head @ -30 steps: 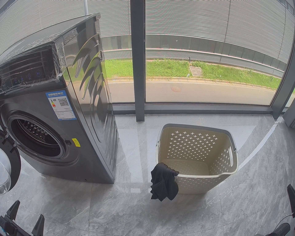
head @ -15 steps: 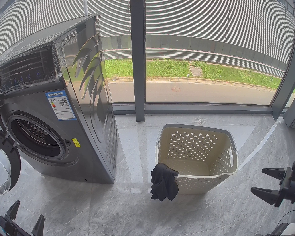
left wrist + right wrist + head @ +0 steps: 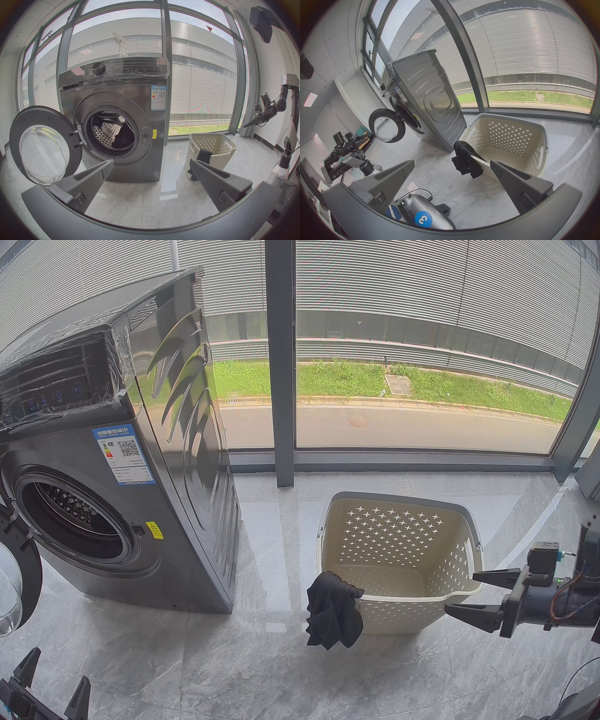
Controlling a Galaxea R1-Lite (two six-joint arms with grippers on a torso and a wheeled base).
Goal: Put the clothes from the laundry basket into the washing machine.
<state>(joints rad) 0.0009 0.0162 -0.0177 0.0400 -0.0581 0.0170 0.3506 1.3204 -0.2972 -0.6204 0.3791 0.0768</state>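
When we look close to us, we see the left claw (image 3: 55, 674) low down by the grey floor (image 3: 250, 665), on the left side. Its two black fingers are spread wide and hold nothing. From the left wrist view, the left claw (image 3: 150, 165) points at the washing machine (image 3: 125, 125).

A bit farther away, on the right side, we see the right claw (image 3: 461, 593). Its fingers are wide apart too, and they are empty. It hangs up in the air beside the near right corner of the laundry basket (image 3: 400, 499) and does not touch it.

Next comes the black cloth (image 3: 333, 609). It hangs over the near rim of the laundry basket, at the near left corner. Most of it droops down the outside wall, and it does not reach the floor. From the right wrist view, the black cloth (image 3: 465, 157) is folded over the rim, in front of the right claw (image 3: 451, 164).

The laundry basket is cream with little star holes, and it stands upright on the floor.

To its left, well apart, stands the grey washing machine. Its round door (image 3: 19, 571) is swung open to the left, and we can see into the shiny drum (image 3: 75, 515).

Far behind them all is a big window (image 3: 437, 365) with green grass (image 3: 350, 377) outside.
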